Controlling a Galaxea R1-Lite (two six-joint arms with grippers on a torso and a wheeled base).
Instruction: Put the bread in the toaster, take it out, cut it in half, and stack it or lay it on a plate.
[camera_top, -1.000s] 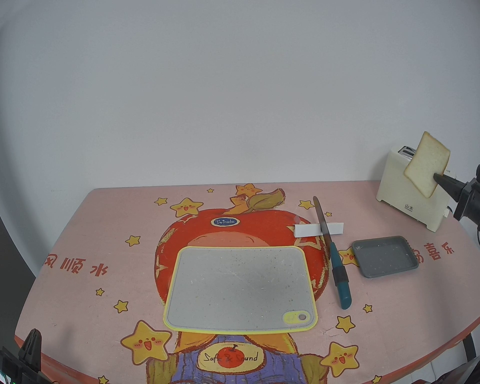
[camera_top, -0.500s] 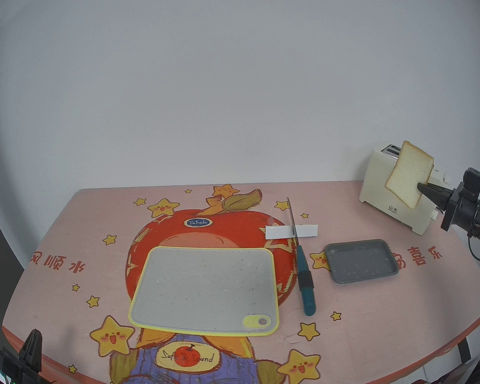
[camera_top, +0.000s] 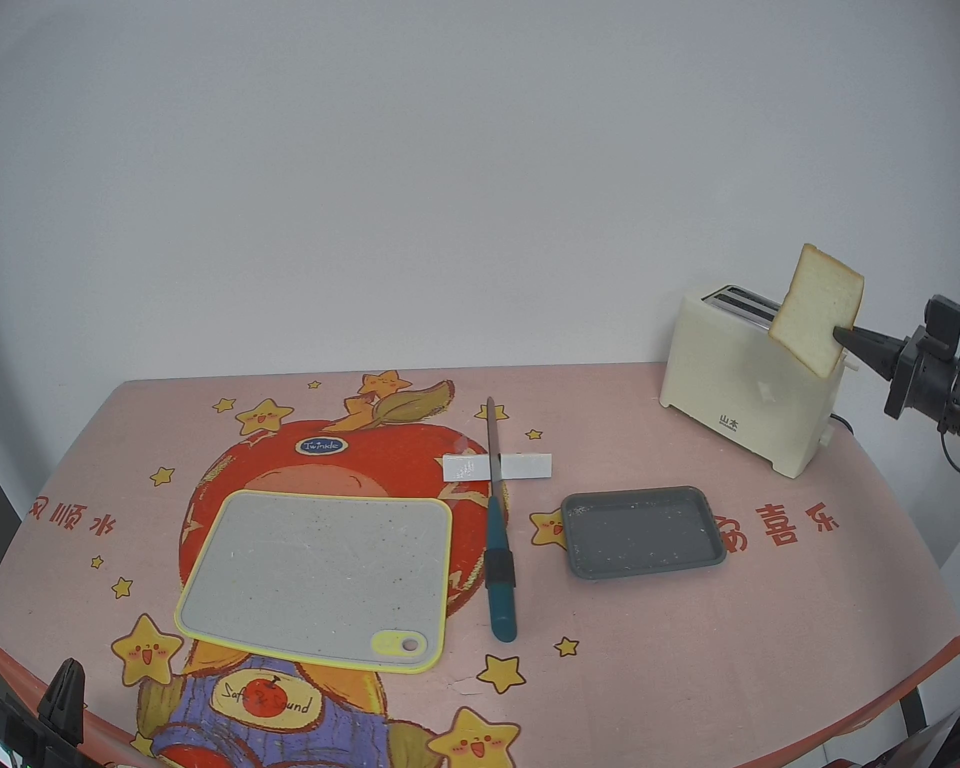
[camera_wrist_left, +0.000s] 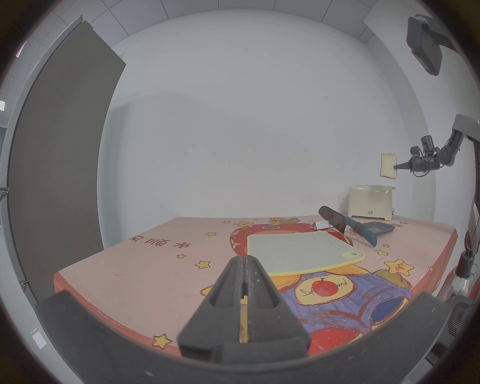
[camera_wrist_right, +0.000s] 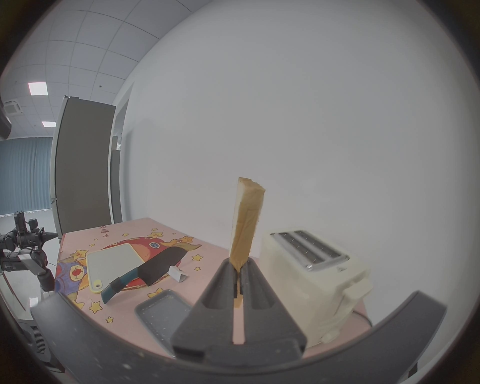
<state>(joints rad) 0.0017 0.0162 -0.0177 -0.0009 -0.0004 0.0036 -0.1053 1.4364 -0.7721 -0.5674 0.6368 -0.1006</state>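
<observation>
A test room or lab staged as a kitchen corner; a blank white wall (camera_top: 400, 180) stands beyond the fingers (camera_wrist_right: 210, 300) of the right gripper (camera_wrist_right: 239, 267), with a grid of white ceiling tiles (camera_wrist_right: 85, 45) and a flat panel light (camera_wrist_right: 38, 88) overhead; a tall grey partition panel (camera_wrist_right: 82, 165) and a blue curtain (camera_wrist_right: 25, 175) stand well apart from them; a cream two-slot toaster (camera_wrist_right: 315, 285) sits just beside them; lower down, a pink cartoon-printed table (camera_top: 700, 640) carries a yellow-rimmed grey cutting board (camera_top: 315, 575), a teal-handled knife (camera_top: 497, 540) and a dark grey rectangular tray (camera_top: 640, 530).
</observation>
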